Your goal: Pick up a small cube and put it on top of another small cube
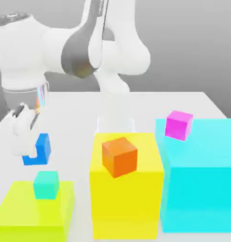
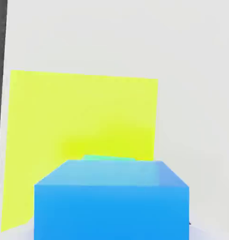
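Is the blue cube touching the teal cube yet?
Apart. The exterior view shows the blue cube above the teal cube, with white table between them.

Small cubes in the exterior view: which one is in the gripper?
The blue cube, held off the table by the gripper; the teal, orange and magenta ones sit on blocks.

No legible text or markings.

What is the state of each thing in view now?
Pincer: shut on the blue cube.
Blue cube: held, lifted off the table.
Teal cube: resting on the lime block.
Orange cube: resting on the yellow block.
Pink cube: resting on the cyan block.
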Robot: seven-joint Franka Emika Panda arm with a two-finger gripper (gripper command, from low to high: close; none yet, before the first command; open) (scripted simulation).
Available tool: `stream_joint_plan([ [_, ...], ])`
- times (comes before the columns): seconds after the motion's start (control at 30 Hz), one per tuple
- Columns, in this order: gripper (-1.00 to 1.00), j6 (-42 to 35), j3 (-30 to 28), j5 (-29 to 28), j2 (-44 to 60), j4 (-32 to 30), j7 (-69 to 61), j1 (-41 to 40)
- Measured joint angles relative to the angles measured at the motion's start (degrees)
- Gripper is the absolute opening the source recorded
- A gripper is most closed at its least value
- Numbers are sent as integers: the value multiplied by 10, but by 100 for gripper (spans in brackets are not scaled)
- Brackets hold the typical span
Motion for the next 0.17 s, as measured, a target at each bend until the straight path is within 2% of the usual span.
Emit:
stream_joint_plan([
  [0.03,-100,22,0,0,18,-4,0,1],
  [0.07,100,35,0,0,28,-7,0,3],
  [0.17,100,35,0,0,28,-7,0,4],
])
